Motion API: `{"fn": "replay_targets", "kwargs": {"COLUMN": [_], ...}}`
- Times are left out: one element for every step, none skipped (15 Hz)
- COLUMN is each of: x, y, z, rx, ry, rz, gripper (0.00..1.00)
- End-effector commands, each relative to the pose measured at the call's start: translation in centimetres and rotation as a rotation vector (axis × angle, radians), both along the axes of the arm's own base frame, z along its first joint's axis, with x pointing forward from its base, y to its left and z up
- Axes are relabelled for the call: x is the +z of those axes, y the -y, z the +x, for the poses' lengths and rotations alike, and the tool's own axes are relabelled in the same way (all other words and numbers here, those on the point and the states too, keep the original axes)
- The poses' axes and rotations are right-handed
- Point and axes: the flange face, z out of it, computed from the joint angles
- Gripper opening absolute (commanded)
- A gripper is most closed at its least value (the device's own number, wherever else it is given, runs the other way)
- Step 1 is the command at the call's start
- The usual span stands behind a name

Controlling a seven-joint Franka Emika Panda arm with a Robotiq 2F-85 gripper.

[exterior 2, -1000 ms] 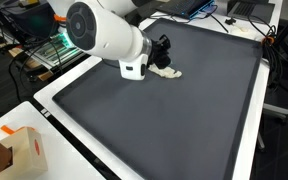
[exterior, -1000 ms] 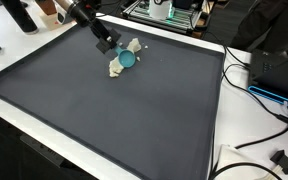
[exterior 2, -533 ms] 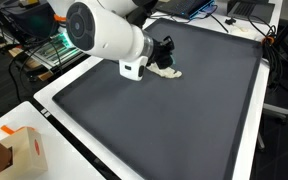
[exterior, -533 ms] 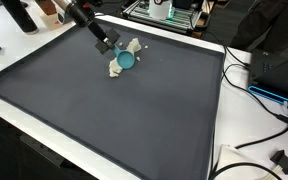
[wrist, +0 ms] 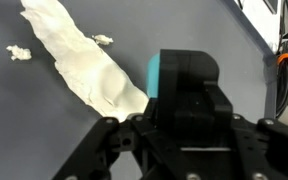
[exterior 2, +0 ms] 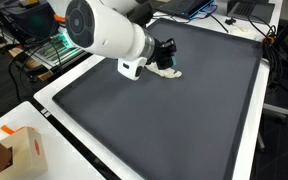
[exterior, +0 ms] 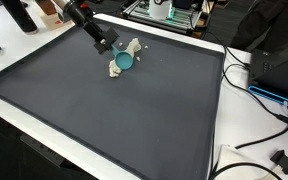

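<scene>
Teal cup (exterior: 125, 60) is held over white dough (exterior: 114, 69) on the dark mat (exterior: 134, 115), upper left of the frame. My end effector (exterior: 107, 45) holds the cup; I cannot tell its opening.

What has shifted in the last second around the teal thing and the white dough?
The gripper has turned slightly, with the teal round object held in it. Nothing was visibly taken hold of or let go. The white dough lies where it was on the dark mat.
</scene>
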Motion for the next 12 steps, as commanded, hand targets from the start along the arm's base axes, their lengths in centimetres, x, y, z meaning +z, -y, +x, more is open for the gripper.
{"fn": "replay_targets", "kwargs": {"x": [1.1, 1.3, 1.5, 1.7, 2.0, 2.3, 2.6, 2.9, 3.2, 3.5, 3.9, 4.3], "y": [-0.1, -0.2, -0.3, -0.3, -0.4, -0.5, -0.6, -0.7, -0.9, -1.0, -1.2, -1.3], "z": [-0.2, -0.2, -0.2, -0.2, -0.1, -0.1, -0.1, -0.1, -0.1, -0.1, -0.1, -0.1], "rx": [-0.058, -0.065, -0.078, -0.090, -0.100, -0.110, -0.119, -0.128, -0.140, -0.150, -0.160, -0.174], "ry": [-0.026, -0.040, -0.047, -0.054, -0.060, -0.067, -0.073, -0.076, -0.083, -0.087, -0.095, -0.099], "rz": [-0.014, -0.019, -0.027, -0.033, -0.037, -0.044, -0.052, -0.061, -0.072, -0.083, -0.095, -0.111], "gripper": [0.25, 0.25, 0.25, 0.25, 0.25, 0.25, 0.25, 0.25, 0.25, 0.25, 0.25, 0.25]}}
